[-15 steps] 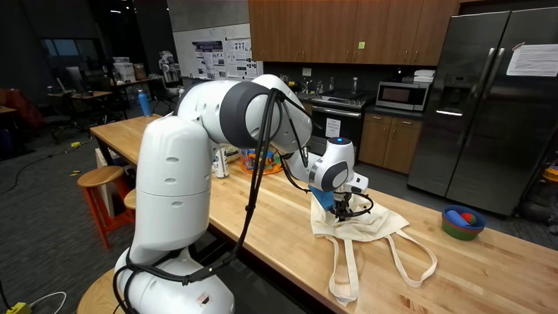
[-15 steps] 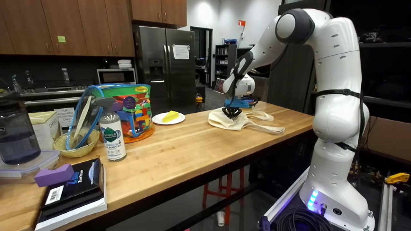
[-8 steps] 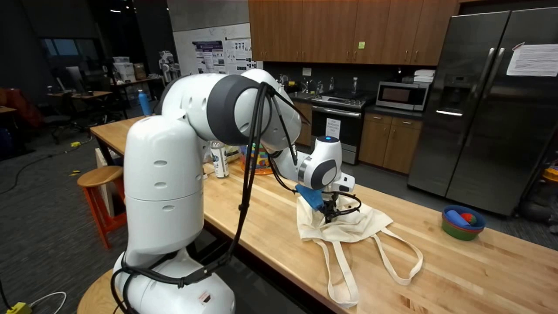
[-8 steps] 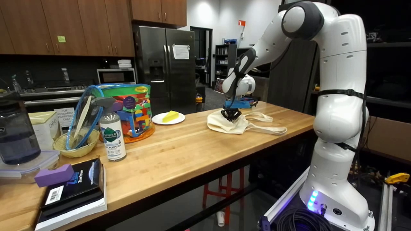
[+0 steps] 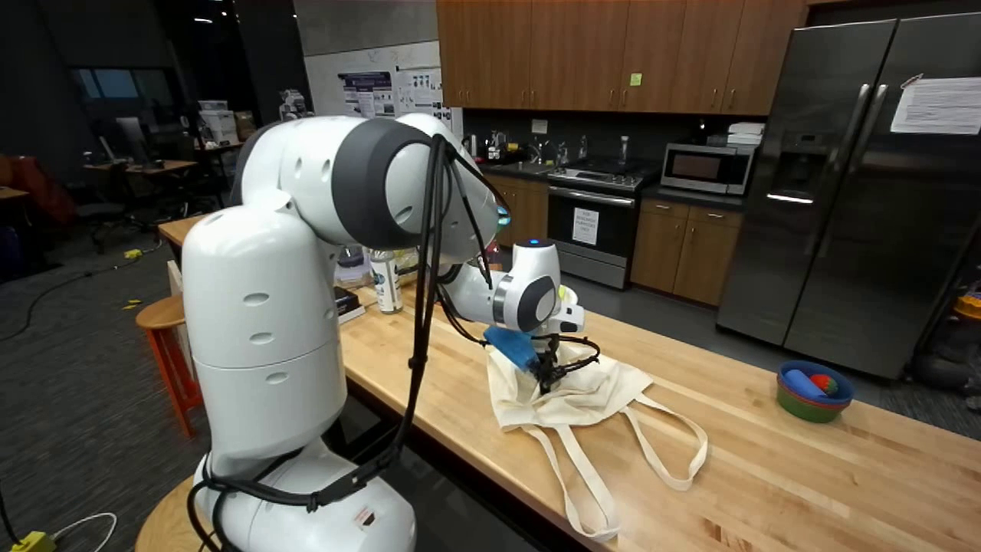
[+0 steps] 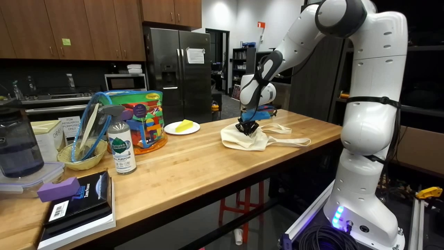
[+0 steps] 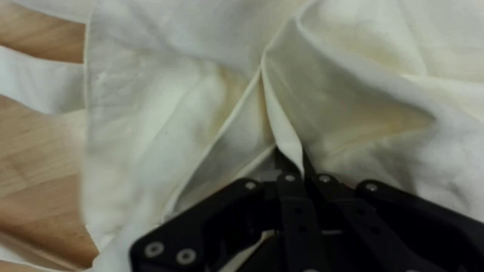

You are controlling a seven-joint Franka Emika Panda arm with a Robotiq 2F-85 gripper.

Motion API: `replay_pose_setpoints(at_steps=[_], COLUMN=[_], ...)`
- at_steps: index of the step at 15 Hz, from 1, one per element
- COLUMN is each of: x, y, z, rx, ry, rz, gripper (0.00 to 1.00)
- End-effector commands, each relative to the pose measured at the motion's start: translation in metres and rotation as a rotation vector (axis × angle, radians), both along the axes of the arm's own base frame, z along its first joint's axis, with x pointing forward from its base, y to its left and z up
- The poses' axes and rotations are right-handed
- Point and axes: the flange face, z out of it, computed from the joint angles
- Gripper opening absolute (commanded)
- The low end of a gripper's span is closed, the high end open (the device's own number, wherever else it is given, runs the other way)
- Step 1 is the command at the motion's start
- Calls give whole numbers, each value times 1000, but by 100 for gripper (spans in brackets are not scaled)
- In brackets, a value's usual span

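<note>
A cream cloth bag lies crumpled on the wooden table in both exterior views (image 5: 594, 402) (image 6: 239, 141). Its two long straps (image 5: 586, 471) trail over the tabletop. My black gripper points down at the bag in both exterior views (image 5: 546, 381) (image 6: 247, 130). In the wrist view the gripper (image 7: 300, 166) is shut on a fold of the bag (image 7: 124, 143), with cloth pinched between its fingers. The fingertips are partly hidden by the cloth. Much of the bag still rests on the table.
Nested bowls (image 5: 814, 410) hold a blue item and a red strawberry. A white plate (image 6: 169, 130) carries a yellow wedge (image 6: 185, 125). A spray bottle (image 6: 121, 149), toy bag (image 6: 145, 118), basket (image 6: 81, 163), and book (image 6: 81, 201) with a purple block (image 6: 59, 189) stand farther along the table (image 6: 194, 163).
My gripper and the bag have slid together along the table, away from the bowls and toward the spray bottle's end. The straps have trailed along.
</note>
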Motion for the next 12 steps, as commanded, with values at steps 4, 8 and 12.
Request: replay_pose_setpoints(at_steps=[4,8,12], x=[-59,-77,-80], y=[101,176,240], z=[-11,2,32], rx=[-34,-54,-79], ry=[28,-27,-163], rz=[131,236,291], gripper=[1,1,1])
